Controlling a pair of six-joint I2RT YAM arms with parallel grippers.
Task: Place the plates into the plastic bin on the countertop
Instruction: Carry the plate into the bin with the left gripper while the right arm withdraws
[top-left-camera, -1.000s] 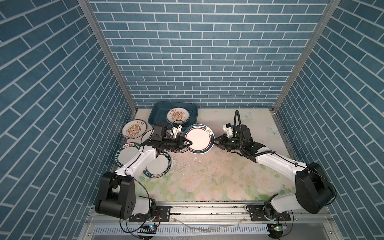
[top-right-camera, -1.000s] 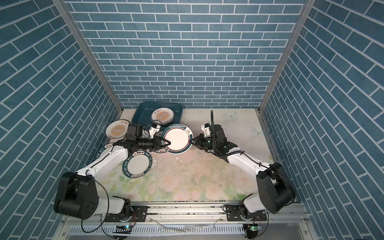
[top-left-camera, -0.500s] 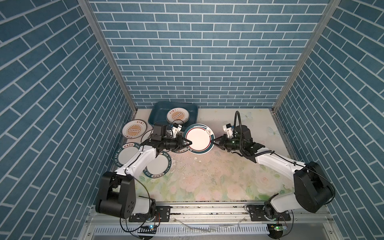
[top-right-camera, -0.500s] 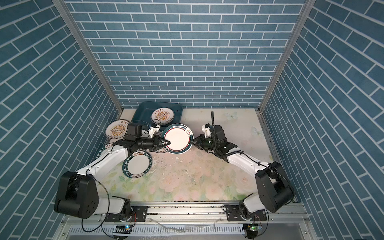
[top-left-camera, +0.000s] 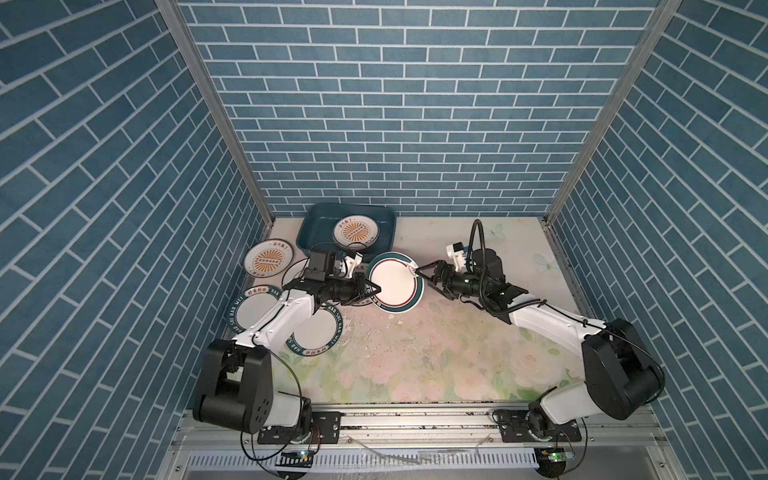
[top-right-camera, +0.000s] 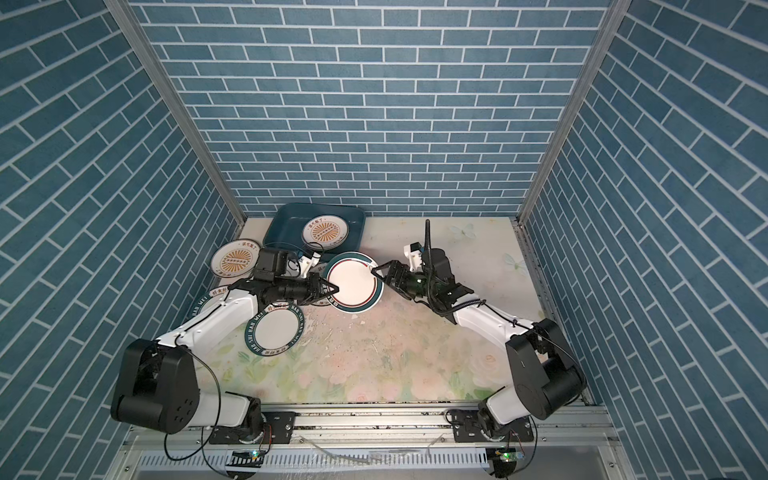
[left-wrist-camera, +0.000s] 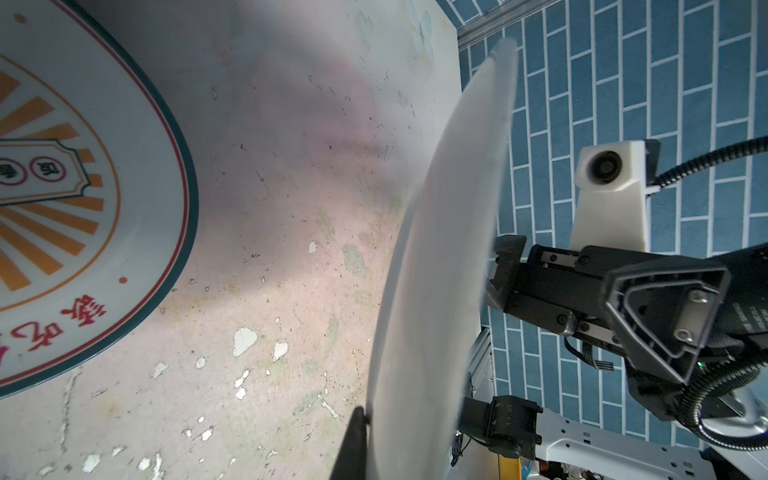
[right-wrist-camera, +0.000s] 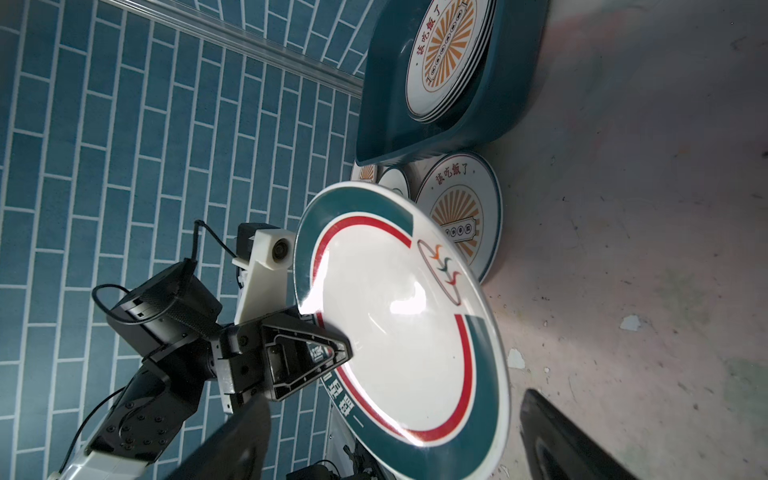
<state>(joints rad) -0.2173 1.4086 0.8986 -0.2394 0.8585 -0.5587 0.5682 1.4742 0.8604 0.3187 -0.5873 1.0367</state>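
A white plate (top-left-camera: 395, 284) (top-right-camera: 353, 286) with a green and red rim band hangs tilted over the countertop (top-left-camera: 415, 353). My left gripper (top-left-camera: 376, 289) (top-right-camera: 334, 289) is shut on its left rim; one finger (left-wrist-camera: 353, 444) presses the plate's underside (left-wrist-camera: 449, 249). My right gripper (top-left-camera: 422, 277) (top-right-camera: 380, 279) stands open at the plate's right rim, a finger on either side of the plate (right-wrist-camera: 399, 324) and apart from it. The plastic bin (top-left-camera: 316, 232) (right-wrist-camera: 490, 116) at the back holds a stack of sunburst plates (top-left-camera: 356, 230) (right-wrist-camera: 449, 54).
More plates lie on the left: a sunburst one (top-left-camera: 268, 262), two with lettered green bands (top-left-camera: 253, 307) (top-left-camera: 313, 336), and a sunburst one (right-wrist-camera: 461, 216) (left-wrist-camera: 62, 187) under the held plate. Brick walls close three sides. A metal rail (top-left-camera: 395, 419) runs along the front.
My right gripper has opened and let go of the plate's rim. The left gripper has closed on the opposite rim. The plate has sagged a little.
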